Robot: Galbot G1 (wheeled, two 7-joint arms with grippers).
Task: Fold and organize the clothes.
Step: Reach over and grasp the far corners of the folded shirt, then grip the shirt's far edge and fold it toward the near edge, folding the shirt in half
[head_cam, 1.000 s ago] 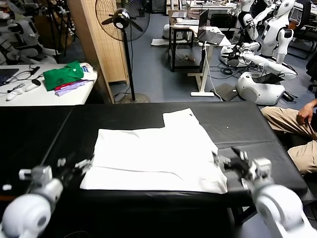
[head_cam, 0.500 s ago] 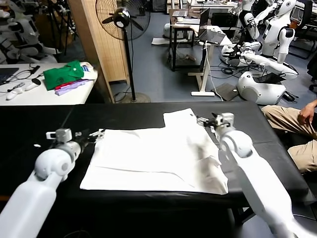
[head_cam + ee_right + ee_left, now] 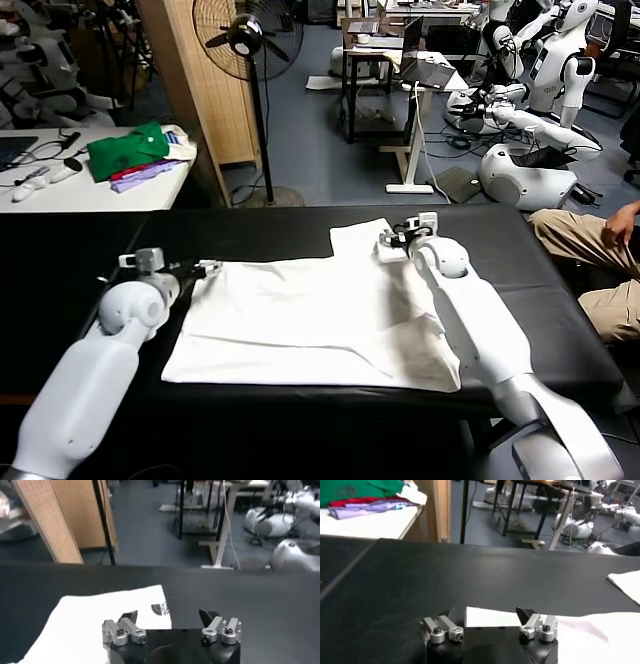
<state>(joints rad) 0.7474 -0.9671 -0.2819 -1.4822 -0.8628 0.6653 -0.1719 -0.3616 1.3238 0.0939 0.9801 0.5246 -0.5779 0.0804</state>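
The white short-sleeved T-shirt (image 3: 320,320) lies spread flat on the black padded work table (image 3: 80,250), plain side up across most of its area, with one sleeve or folded panel projecting toward the far edge of the table. In the right wrist view a small dark printed mark shows at the edge of that projecting panel (image 3: 107,617).

The left gripper (image 3: 200,269) is positioned at the shirt's far left corner. In the left wrist view its jaws stand wide apart, with the white corner of the cloth (image 3: 490,617) lying between and just ahead of them on the table surface. Whether the fingers touch the fabric cannot be determined.

The right gripper (image 3: 392,240) is positioned at the far right of the shirt, at the outer edge of the projecting panel. In the right wrist view its jaws are likewise spread wide, nothing held, with the panel edge below and ahead of one fingertip (image 3: 131,616).

On the white side table (image 3: 100,190) to the left, well apart from the work table, rest a folded green garment (image 3: 128,150) and a purple one (image 3: 145,176) beneath it. A black pedestal fan (image 3: 247,40) stands beside a wooden partition (image 3: 195,90) beyond the table.
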